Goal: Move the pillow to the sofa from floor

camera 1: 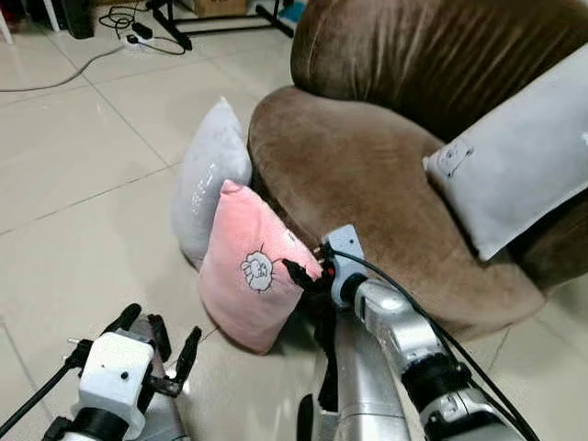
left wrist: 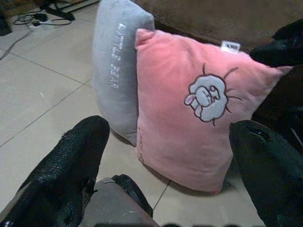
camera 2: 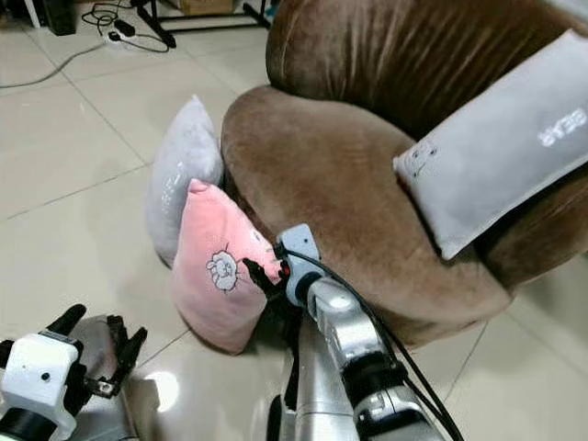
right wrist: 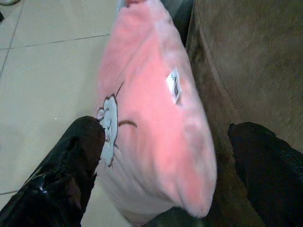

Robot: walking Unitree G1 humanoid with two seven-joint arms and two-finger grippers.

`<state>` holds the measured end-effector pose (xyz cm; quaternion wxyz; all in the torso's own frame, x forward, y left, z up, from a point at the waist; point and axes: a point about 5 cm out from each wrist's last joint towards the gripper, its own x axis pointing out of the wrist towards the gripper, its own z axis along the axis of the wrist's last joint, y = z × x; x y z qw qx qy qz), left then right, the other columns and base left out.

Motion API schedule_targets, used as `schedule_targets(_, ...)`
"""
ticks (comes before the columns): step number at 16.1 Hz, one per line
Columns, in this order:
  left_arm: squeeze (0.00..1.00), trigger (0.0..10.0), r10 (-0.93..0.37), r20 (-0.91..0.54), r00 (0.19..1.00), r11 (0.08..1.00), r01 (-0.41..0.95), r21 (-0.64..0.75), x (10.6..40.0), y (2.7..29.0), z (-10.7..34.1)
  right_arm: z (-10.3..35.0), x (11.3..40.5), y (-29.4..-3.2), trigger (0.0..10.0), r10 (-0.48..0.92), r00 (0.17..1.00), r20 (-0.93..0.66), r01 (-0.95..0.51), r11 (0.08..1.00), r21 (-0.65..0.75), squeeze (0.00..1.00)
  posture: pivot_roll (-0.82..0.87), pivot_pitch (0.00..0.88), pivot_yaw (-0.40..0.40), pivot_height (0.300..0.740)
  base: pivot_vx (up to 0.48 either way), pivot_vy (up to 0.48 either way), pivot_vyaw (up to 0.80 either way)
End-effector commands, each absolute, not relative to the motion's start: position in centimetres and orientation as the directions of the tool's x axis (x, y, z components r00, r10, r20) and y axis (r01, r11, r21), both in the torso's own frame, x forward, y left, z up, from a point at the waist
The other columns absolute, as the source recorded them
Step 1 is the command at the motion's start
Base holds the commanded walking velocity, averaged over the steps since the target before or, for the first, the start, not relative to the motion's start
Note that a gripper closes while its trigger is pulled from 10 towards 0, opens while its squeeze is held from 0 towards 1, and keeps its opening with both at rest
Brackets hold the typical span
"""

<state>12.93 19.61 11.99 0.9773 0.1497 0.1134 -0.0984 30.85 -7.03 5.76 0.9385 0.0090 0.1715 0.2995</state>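
A pink pillow (camera 1: 248, 276) with a sheep drawing stands on the tiled floor, leaning against the front of the brown sofa (camera 1: 367, 175). My right gripper (camera 1: 305, 266) is at the pillow's upper corner nearest the sofa. It is open, and in the right wrist view its fingers sit on either side of the pink pillow's (right wrist: 151, 123) edge without closing on it. My left gripper (camera 1: 158, 333) hovers low over the floor, open and facing the pink pillow (left wrist: 189, 109) from a short way off.
A grey pillow (camera 1: 207, 175) leans on the sofa just behind the pink one. A second grey pillow (camera 1: 514, 156) rests on the sofa seat against the backrest. A power strip with cables (camera 1: 138, 37) and black stand legs (camera 1: 184, 28) lie on the floor far ahead.
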Motion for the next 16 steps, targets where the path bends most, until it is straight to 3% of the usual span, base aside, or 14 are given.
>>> schedule_targets(1,0.0,10.0,-0.183,-0.249,0.951,0.931,0.249,0.266,12.9,19.6,12.5,5.7,30.7,-7.9,10.0,0.546,0.776,-0.317,-0.532,0.836,0.137,0.0,-0.05,0.157,-0.127,0.44,0.0,0.0,0.0)
schedule_targets(5,0.0,10.0,-0.257,-0.268,0.928,0.888,0.336,0.312,14.0,20.5,13.3,5.5,30.0,-7.4,10.0,0.54,0.789,-0.292,-0.519,0.841,0.154,0.0,-0.06,0.173,0.007,0.44,0.0,0.0,0.0)
schedule_targets(8,0.0,10.0,-0.278,-0.268,0.922,0.876,0.359,0.324,15.0,20.9,13.6,5.9,29.9,-7.3,10.0,0.524,0.807,-0.272,-0.499,0.852,0.159,0.0,-0.07,0.181,0.046,0.44,0.0,0.0,0.0)
schedule_targets(16,0.0,10.0,-0.277,-0.278,0.92,0.881,0.359,0.309,14.3,21.1,13.9,6.4,31.6,-5.1,10.0,0.505,0.817,-0.279,-0.484,0.863,0.146,0.0,-0.04,0.174,0.002,0.44,0.0,0.0,0.0)
